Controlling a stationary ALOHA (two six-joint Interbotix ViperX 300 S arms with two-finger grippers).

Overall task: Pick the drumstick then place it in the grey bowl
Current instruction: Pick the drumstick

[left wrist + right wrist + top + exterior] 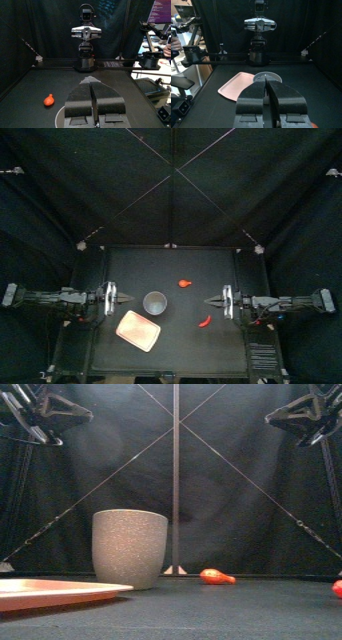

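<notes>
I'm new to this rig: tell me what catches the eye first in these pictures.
The tall grey cup stands mid-table, with the pink tray just in front of it. One red toy lies right of the cup and farther back, another lies nearer the front. Both arms rest at the table's sides, left gripper and right gripper shut and empty.

My black surface carries four things. The flat pink tray lies toward the front left, turned cornerwise. The tall grey speckled cup stands upright near the middle, just behind the tray. A small orange-red drumstick lies farther back, right of the cup. A long red toy lies right of the tray, nearer the front, well apart from the drumstick
</notes>
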